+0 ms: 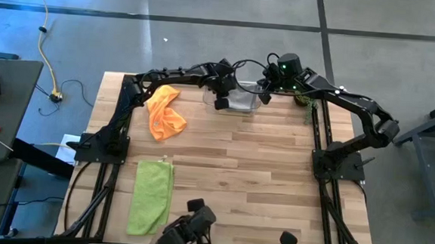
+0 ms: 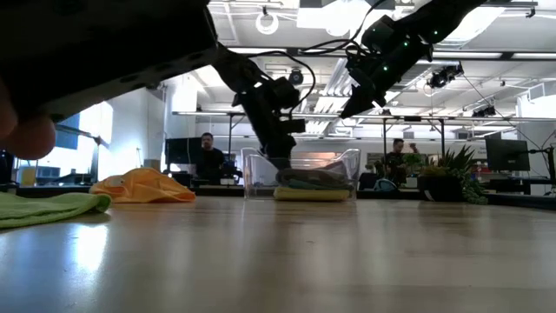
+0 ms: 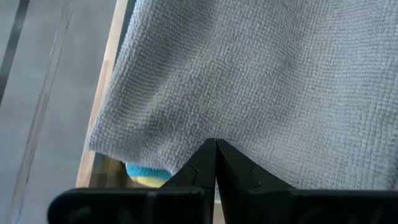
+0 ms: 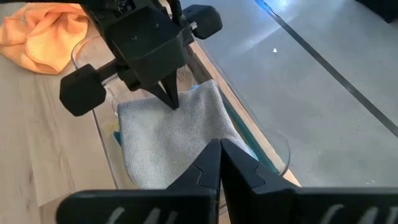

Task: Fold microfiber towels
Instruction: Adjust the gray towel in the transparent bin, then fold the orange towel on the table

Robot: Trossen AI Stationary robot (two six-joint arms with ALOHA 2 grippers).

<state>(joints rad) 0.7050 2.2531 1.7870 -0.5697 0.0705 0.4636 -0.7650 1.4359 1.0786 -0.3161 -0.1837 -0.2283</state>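
A clear plastic bin (image 1: 243, 106) stands at the table's far edge. In it a grey towel (image 4: 174, 143) lies on top of a teal towel (image 3: 144, 169) and a yellow towel (image 2: 313, 194). My left gripper (image 4: 171, 101) reaches down into the bin, shut, its tips on the grey towel's left part. My right gripper (image 4: 219, 144) hangs shut above the bin's right side and touches nothing. An orange towel (image 1: 165, 113) lies crumpled at the far left of the table. A lime green towel (image 1: 151, 196) lies folded long at the near left. My left gripper presses its shut fingertips (image 3: 216, 147) on the top face of the grey towel (image 3: 249, 93), near the towel's left edge. The fingers slant steeply down from the table's left. The towel lies flat in the bin. Whether any cloth is caught between the tips, I cannot tell.
The bin's clear walls (image 2: 352, 169) rise around the left gripper. A potted plant (image 1: 303, 99) stands right of the bin at the far edge. Camera mounts (image 1: 196, 221) sit at the near edge. Bare wood (image 1: 260, 162) fills the middle and right. People sit in the room behind.
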